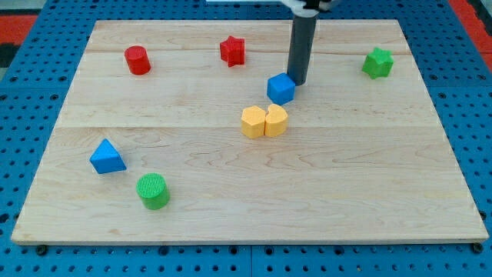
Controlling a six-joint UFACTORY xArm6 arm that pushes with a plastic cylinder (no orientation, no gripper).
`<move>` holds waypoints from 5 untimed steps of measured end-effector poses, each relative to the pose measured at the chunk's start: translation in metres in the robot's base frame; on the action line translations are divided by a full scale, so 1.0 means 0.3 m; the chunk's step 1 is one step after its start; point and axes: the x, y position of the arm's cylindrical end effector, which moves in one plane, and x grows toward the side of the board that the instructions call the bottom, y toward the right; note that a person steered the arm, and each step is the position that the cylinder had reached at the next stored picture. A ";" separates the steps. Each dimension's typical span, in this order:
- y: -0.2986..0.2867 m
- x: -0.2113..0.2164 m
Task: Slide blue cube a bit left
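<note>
Eight blocks on a wooden board (231,208), one dark rod descending from the view's top. Tip (297,83) planted at the blue cube's (280,88) right face, touching or nearly so; no jaws present, nothing grasped, contact by pushing only. Cube slightly above board centre, tip on the side opposite the intended travel, hence well placed for a leftward shove. Yellow pair (264,121), two blocks pressed together, just below the cube and probably clear of a straight leftward path. Red star (232,51) up-left, red cylinder (137,60) farther left, green star (377,62) at right, blue triangular block (107,157) and green cylinder (153,191) at lower left, all well apart. Judged: short push only.
</note>
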 end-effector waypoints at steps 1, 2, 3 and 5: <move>-0.023 0.053; -0.028 0.073; -0.062 0.094; -0.017 0.043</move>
